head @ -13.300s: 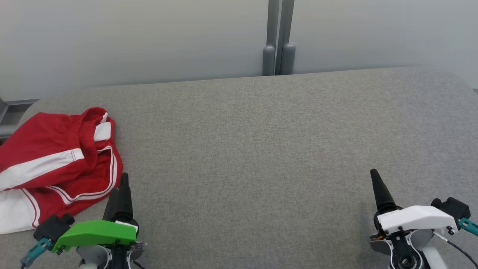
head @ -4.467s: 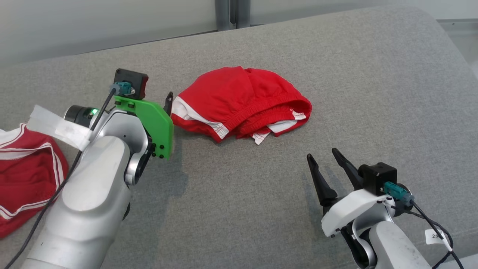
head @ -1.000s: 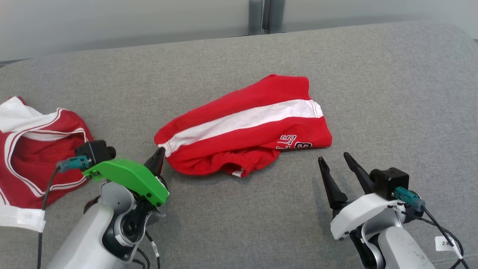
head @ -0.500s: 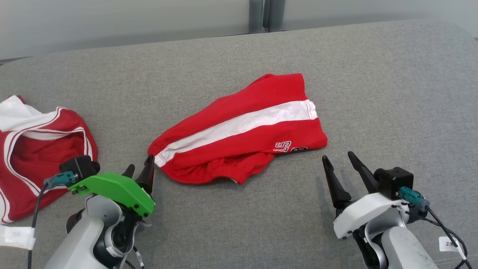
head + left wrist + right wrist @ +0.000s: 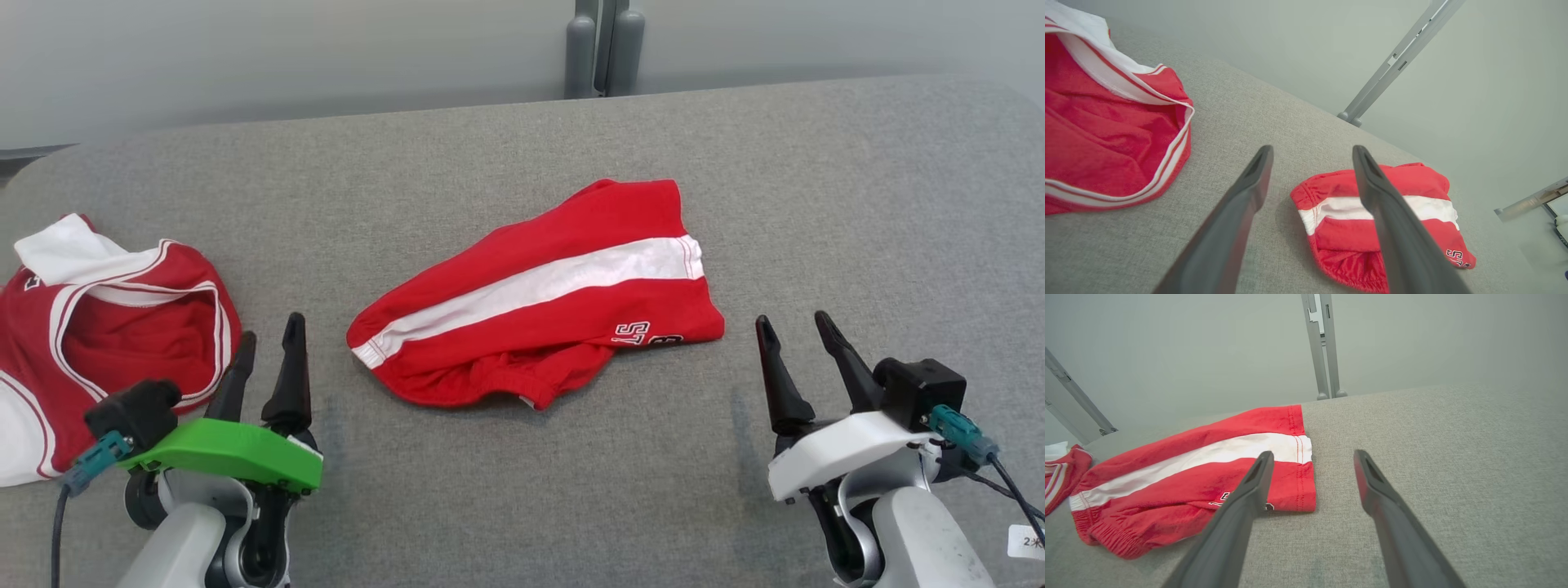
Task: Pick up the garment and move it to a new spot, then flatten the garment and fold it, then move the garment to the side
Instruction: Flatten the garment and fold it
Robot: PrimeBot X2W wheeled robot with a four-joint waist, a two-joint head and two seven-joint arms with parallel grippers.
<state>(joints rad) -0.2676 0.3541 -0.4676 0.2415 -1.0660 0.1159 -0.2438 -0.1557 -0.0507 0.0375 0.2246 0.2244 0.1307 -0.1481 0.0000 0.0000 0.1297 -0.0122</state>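
Grey felt-looking tabletop [image 5: 816,204] with rounded corners, pale wall [image 5: 286,57] behind it, pretty plain setup. Right in the middle lies the garment [image 5: 539,302]: red shorts with a fat white stripe down the side and some black-and-white lettering by the leg hem. It's lying slantwise, hem end farther back and to the right, elastic waistband end nearer and to the left. The top layer looks fairly smooth, but the near edge is bunched and rumpled, so it's not properly flat and not folded.

Left claw [image 5: 269,333] is just left of the garment's waistband end, fingers spread apart with nothing between them. Its wrist cam agrees: the claw [image 5: 1312,149] is gaping, with the garment [image 5: 1339,245] lying past the fingers. Right claw [image 5: 792,320] is off the garment's lettered corner, to the right and a bit nearer, also spread wide and empty. On its own cam that claw [image 5: 1313,453] points along the hem side of the garment [image 5: 1167,473]. Both are clear of the fabric. Neither claw's fingertips touch the tabletop.

Farther left of the garment, past the left claw, a second garment [image 5: 122,327] sits crumpled, red with white trim, well apart. Behind the garment, at the far edge, two grey posts [image 5: 604,49] stand side by side.
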